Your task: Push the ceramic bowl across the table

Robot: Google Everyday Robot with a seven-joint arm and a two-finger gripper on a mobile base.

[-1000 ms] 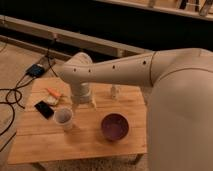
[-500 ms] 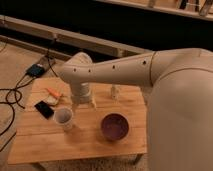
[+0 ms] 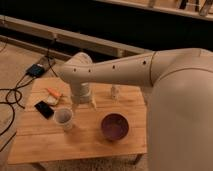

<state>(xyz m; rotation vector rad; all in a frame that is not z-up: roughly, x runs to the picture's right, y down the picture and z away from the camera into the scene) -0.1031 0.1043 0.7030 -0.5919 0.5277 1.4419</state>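
Note:
The dark purple ceramic bowl (image 3: 115,126) sits upright on the light wooden table (image 3: 75,142), near the front right. My gripper (image 3: 83,106) hangs from the white arm over the middle of the table, left of and behind the bowl and apart from it. Its fingers point down, stand spread and hold nothing. A white cup (image 3: 64,119) stands just left of and in front of the gripper.
A black phone (image 3: 44,109) and an orange-and-white object (image 3: 53,94) lie at the table's left. A small white object (image 3: 115,92) stands at the back. Cables and a blue device (image 3: 36,70) lie on the floor to the left. My arm's bulk covers the right side.

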